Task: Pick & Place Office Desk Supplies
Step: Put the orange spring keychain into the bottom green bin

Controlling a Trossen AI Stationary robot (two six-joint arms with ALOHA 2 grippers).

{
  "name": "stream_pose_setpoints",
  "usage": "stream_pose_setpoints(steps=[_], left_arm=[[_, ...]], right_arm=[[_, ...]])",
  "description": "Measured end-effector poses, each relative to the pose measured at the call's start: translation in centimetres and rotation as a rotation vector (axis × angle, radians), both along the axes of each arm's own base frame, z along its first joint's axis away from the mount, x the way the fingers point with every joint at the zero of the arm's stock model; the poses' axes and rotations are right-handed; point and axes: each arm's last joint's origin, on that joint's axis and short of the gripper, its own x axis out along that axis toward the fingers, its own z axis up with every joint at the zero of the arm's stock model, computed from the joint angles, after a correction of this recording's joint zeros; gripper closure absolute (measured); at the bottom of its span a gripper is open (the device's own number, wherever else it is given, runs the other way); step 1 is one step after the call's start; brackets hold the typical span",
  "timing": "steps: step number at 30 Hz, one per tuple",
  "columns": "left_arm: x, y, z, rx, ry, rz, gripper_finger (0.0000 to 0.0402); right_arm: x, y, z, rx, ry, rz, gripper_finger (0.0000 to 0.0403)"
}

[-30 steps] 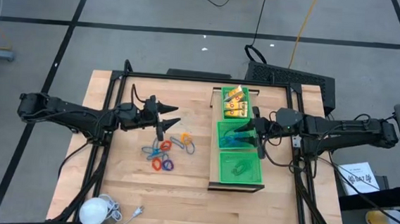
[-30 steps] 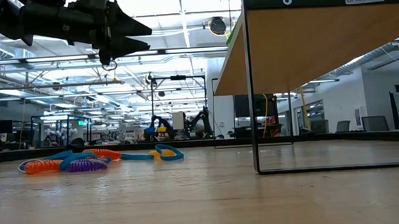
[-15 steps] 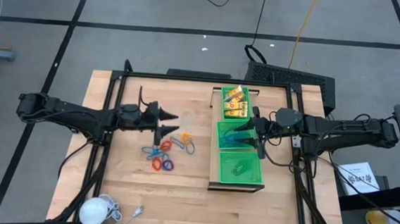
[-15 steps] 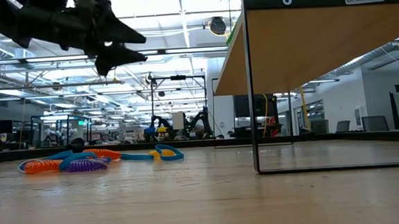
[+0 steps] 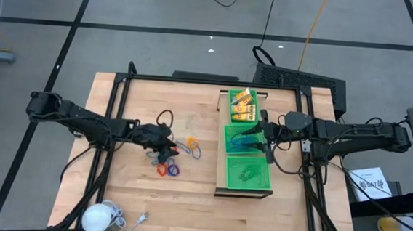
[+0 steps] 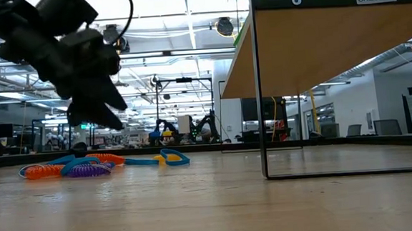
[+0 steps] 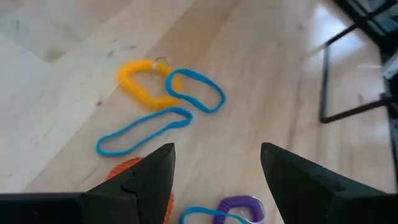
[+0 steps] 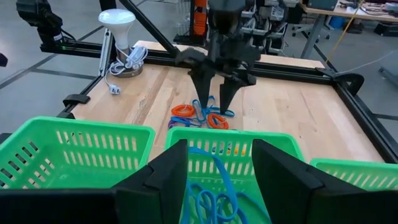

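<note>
Partly sorted desk supplies. The yellow rectangular packets (image 5: 241, 105) already lie in the far compartment of the green mesh tray (image 5: 243, 191), which rests on a wooden shelf with thin black wire legs. A tangle of blue clip-like pieces (image 8: 214, 198) fills the middle compartment, directly under the right gripper (image 8: 217, 167). That gripper hovers there with its dark wedge-shaped fingers parted and nothing between them. The near compartment holds a green coiled loop.

Still to be moved, by this judgement, is the cluster of rings on the pale wood-grain table (image 5: 186, 201). The left gripper (image 5: 164, 147) hangs tilted just above this cluster, fingers spread apart and empty. Ahead of its fingertips lie a ribbed orange-yellow ring (image 7: 144, 83) and two smooth, thin blue rings (image 7: 194, 90), elongated into loose loops. Closer in, between the fingers, sit a coiled purple ring (image 7: 241, 206) and, partly hidden by a finger, a ribbed red-orange ring (image 7: 158, 186). All look thin, flexible and light, so they may slide when pinched.
</note>
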Motion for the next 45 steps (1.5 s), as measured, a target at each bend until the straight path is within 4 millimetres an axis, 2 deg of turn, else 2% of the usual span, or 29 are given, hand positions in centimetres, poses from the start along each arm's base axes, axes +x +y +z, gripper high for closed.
stream_pose_setpoints(steps=[11,24,28,37,39,45], left_arm=[[0.5,0.1,-3.3,-0.071,0.179,0.043,0.0156],[0.7,0.1,-4.4,-0.066,0.241,0.052,0.0161],[0.6,0.1,-4.5,-0.062,0.247,0.05,0.0206],[0.6,0.6,-4.6,-0.067,0.255,0.068,0.0377],[0.6,0.9,-4.5,-0.094,0.254,0.069,0.0386],[1.2,0.9,-3.3,-0.178,0.21,0.011,0.0353]], right_arm=[[0.0,0.0,0.0,0.002,0.001,0.0,0.0237],[0.0,0.0,0.0,0.002,0.001,0.0,0.0239],[0.0,0.0,0.0,0.002,0.001,0.0,0.0243],[0.0,0.0,0.0,0.002,0.002,0.0,0.0242],[0.0,0.0,0.0,0.002,0.002,-0.001,0.0243],[0.0,0.0,0.0,0.003,0.002,-0.001,0.0242]])
